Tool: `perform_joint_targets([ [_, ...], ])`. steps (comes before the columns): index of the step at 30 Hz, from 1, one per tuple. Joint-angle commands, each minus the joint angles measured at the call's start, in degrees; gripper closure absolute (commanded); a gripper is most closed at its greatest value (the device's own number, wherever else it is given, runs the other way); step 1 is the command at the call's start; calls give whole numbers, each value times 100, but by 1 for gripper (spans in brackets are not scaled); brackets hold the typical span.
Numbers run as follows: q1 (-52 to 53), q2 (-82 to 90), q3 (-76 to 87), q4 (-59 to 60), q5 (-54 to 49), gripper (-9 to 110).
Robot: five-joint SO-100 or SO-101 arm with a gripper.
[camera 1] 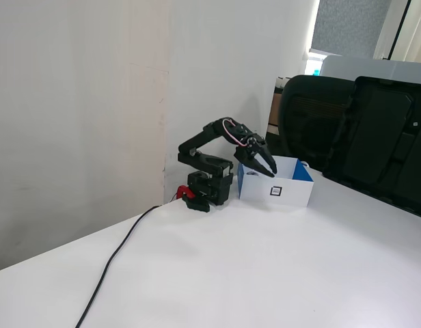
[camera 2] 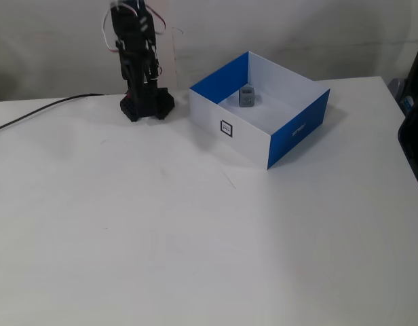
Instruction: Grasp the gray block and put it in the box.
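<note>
The gray block [camera 2: 248, 98] lies inside the box [camera 2: 243, 139], near its back wall, as a fixed view shows. The box is low and open-topped, white and blue, with a small black-and-white tag [camera 2: 226, 127] on its front. In the other fixed view the box [camera 1: 292, 193] stands right of the arm, and the block is hidden there. My gripper [camera 1: 267, 166] is black, points down beside the box's left end, is open and holds nothing. The arm [camera 2: 136, 61] is reaching forward from its base, apart from the box.
A black cable [camera 1: 118, 254] runs from the arm's base [camera 1: 209, 191] across the white table toward the front left. Black office chairs [camera 1: 374, 137] stand behind the table's right side. A white wall is close behind the arm.
</note>
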Motion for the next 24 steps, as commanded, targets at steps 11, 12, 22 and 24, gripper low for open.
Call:
perform_joint_targets([
  [11,-70,923,2136,-369,-35,101],
  [12,-149,923,2259,-404,9,101],
  [22,-738,923,2962,-255,475,101],
  [24,-817,923,3023,-246,624,101],
])
